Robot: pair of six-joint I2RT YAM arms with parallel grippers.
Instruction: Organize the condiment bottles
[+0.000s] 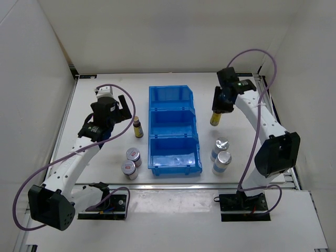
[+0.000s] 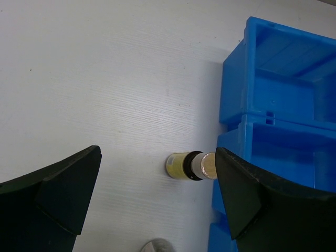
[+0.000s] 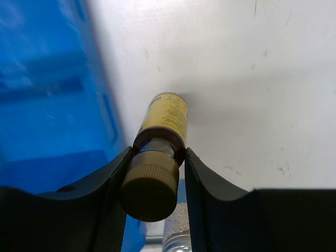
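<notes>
My right gripper [image 1: 219,105] is shut on the neck of a slim dark-brown bottle with a yellow label [image 1: 215,118], right of the blue bin [image 1: 173,163]. In the right wrist view the fingers clamp it below its cap [image 3: 163,118]; its base is well clear of the table. The second brown bottle [image 1: 138,127] stands left of the bin. My left gripper [image 1: 124,108] is open above and behind it; in the left wrist view the bottle [image 2: 184,166] lies between the spread fingers, close to the right finger [image 2: 247,194]. Two short red-marked jars [image 1: 131,161] and two blue-white jars [image 1: 221,156] stand near the front.
The three-compartment bin [image 2: 283,105] stands in the middle of the table, close to the left bottle. A jar lid [image 2: 157,245] shows at the bottom of the left wrist view, and one [image 3: 176,242] below the held bottle. White walls enclose the table.
</notes>
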